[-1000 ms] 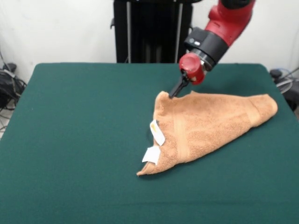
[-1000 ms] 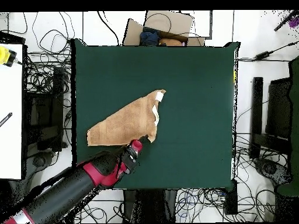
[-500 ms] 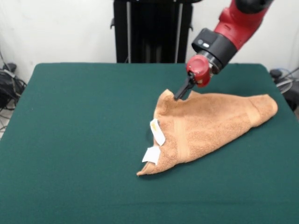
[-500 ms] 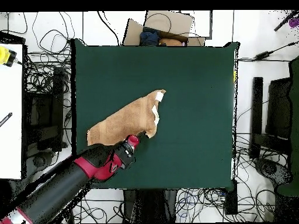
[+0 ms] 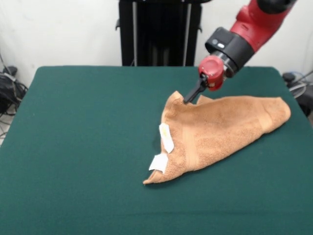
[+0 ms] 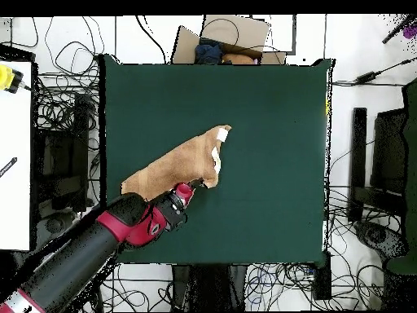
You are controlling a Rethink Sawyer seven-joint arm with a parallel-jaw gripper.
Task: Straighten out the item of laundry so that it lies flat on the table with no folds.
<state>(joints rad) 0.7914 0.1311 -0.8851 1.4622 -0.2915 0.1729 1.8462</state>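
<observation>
We saw the black pincer [image 5: 188, 99] on the red and black arm pinching the raised far corner of the small orange-tan terry towel [image 5: 222, 129], its tips pressed together on the cloth. The towel lay folded in a rough triangle, two small white tags [image 5: 166, 137] at its edge away from the arm. It rested on the large dark green felt-covered table [image 5: 78, 147], nearer the arm's side.

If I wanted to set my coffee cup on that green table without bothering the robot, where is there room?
Plenty. In the front view, the whole stretch of table left of the towel is bare, and so is the strip along the near edge below it. The crowded part is the right side toward the far edge, where the gripper meets the towel's raised corner.
</observation>
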